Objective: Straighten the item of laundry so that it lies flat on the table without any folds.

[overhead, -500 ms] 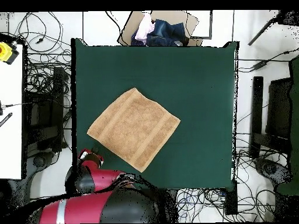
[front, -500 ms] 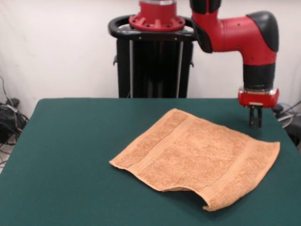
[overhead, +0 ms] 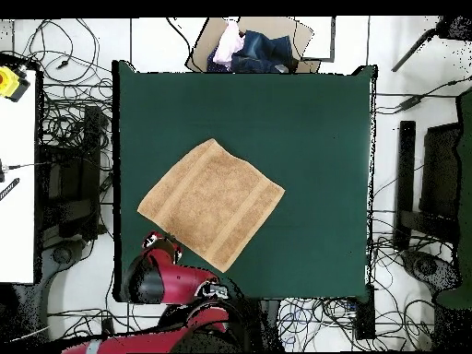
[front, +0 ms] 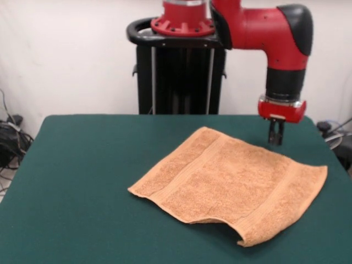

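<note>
The orange-tan terry cloth towel (front: 231,182) is spread on the dark green felt worktop (front: 82,165), 1 near corner lifted. The gripper (front: 275,135) is held above its far edge; whether it is spread cannot be told.

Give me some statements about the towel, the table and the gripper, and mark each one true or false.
1. The towel lies spread out on the green table. True.
2. The gripper holds a corner of the towel lifted up. False: it hangs over the towel's far edge, lifting nothing.
3. The towel's front edge bulges up near one corner. True.
4. The towel hangs over the table's edge. False: in the overhead view the whole towel lies inside the table.
5. A second towel lies on the table. False: only one lies there.
</note>
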Action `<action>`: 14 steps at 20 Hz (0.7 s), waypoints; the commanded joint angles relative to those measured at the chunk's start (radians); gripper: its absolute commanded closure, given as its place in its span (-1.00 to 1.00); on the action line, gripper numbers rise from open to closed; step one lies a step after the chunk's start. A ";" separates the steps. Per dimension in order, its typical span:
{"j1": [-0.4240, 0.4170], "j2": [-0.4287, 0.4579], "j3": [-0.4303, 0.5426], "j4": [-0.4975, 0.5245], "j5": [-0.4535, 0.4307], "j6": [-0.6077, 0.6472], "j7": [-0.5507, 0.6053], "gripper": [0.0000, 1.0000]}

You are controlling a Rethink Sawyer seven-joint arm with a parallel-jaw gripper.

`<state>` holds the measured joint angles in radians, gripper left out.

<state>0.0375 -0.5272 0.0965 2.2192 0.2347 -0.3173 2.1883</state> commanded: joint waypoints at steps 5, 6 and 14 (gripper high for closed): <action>-0.073 -0.083 -0.133 -0.044 -0.050 0.135 0.041 1.00; -0.084 -0.072 -0.136 -0.051 -0.064 0.128 0.038 1.00; -0.192 0.019 -0.144 -0.116 -0.196 0.082 0.012 1.00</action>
<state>-0.0942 -0.5818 -0.0237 2.2057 0.1085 -0.2713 2.1883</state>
